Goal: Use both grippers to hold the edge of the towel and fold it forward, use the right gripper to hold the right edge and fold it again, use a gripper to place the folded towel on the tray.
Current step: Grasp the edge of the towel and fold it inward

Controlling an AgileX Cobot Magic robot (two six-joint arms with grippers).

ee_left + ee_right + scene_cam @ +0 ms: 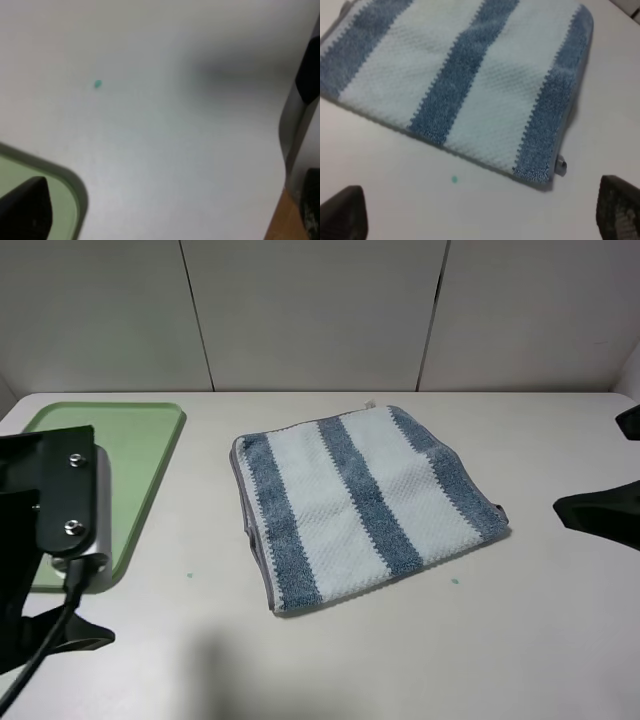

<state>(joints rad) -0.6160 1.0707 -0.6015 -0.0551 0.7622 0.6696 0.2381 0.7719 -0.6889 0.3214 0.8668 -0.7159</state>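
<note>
Our left gripper (pixel 80 575) stood wide and empty above the near corner of the tray (pixel 130 440). Our right gripper (pixel 615 468) was just as wide, holding nothing, high over the table (pixel 500 640) and apart from the towel (pixel 365 505) and its right hem (pixel 462 482). We judged the spread jaws ready to straddle that thin hem. The towel lay flat mid-table, seemingly doubled over, between both arms where either could reach. The tray sat to the left, clear of the cloth, presumably leaving room for folding.

No legible text or labels, seemingly.
</note>
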